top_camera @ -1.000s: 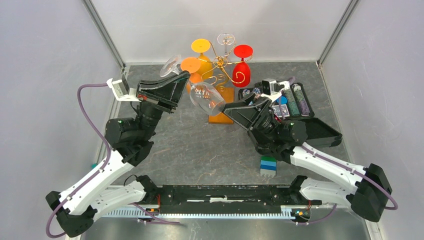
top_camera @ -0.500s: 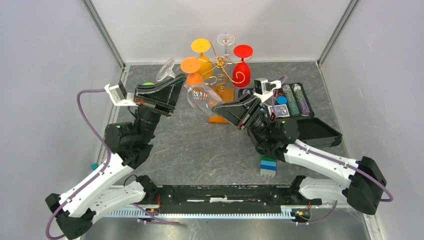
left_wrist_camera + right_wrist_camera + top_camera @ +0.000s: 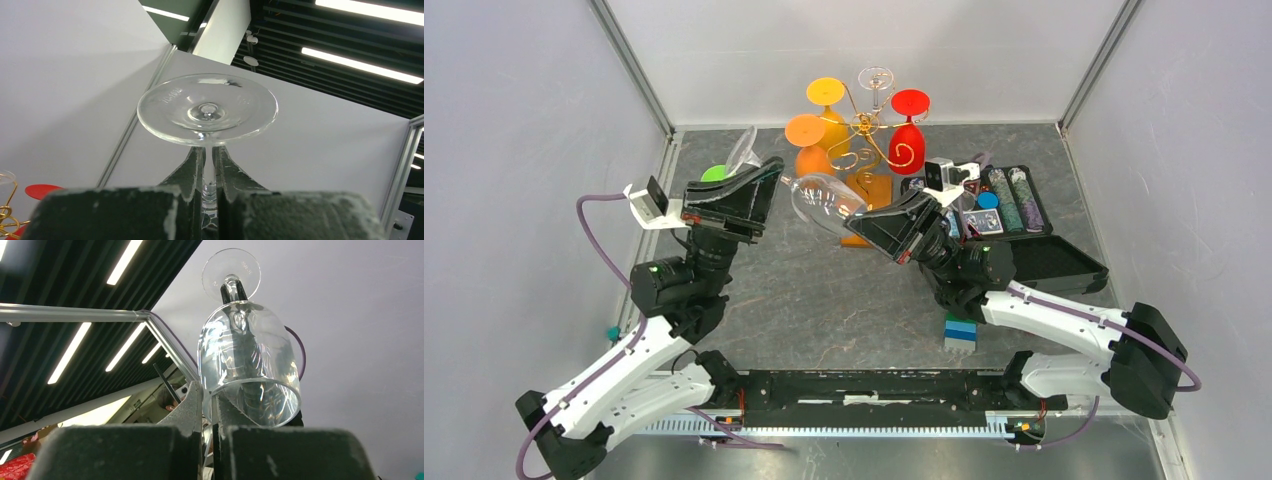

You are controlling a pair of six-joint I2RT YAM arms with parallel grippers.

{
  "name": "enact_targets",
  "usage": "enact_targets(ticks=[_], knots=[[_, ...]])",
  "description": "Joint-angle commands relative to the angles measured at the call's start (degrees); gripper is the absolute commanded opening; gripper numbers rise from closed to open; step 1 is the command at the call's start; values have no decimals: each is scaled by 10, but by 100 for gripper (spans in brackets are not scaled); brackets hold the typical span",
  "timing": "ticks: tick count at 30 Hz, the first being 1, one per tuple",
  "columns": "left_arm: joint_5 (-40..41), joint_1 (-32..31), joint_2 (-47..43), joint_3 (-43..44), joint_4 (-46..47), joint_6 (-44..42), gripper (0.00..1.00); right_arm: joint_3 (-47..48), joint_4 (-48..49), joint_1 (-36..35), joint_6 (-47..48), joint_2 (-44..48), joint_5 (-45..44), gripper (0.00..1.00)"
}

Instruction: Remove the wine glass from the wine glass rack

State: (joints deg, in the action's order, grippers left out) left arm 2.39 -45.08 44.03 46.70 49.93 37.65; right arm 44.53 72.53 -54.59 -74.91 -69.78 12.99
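Observation:
A clear wine glass hangs tilted in the air between my two arms, off the gold wire wine glass rack, whose wooden base stands just behind it. My left gripper is shut on its stem, just under the round foot. In the left wrist view the stem runs between the fingers of that gripper. My right gripper is shut on the rim of the bowl. One finger of that gripper is outside the glass wall and one is inside.
On the rack hang an orange glass, a yellow one, a red one and a second clear one. An open black case lies at the right, a blue-green block near my right arm.
My right gripper has closed onto the bowl's rim. Both arms and the glass have drifted left, away from the rack.

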Motion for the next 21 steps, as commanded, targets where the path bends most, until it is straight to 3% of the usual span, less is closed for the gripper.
enact_targets(ticks=[1, 6, 13, 18, 21], knots=[[-36, -1, -22, -4, 49, -26, 23, 24, 8, -1, 14, -2, -26, 1], [-36, -1, -42, -15, 27, -40, 53, 33, -16, -3, 45, -1, -30, 1], [-26, -2, -82, -41, -37, -65, 86, 41, -37, -5, 89, -4, -34, 1], [0, -1, -137, -71, -135, -89, 100, 52, -72, -6, 137, -4, -30, 1], [11, -2, -175, -84, -202, -104, 100, 53, -91, -6, 156, -5, -34, 1]])
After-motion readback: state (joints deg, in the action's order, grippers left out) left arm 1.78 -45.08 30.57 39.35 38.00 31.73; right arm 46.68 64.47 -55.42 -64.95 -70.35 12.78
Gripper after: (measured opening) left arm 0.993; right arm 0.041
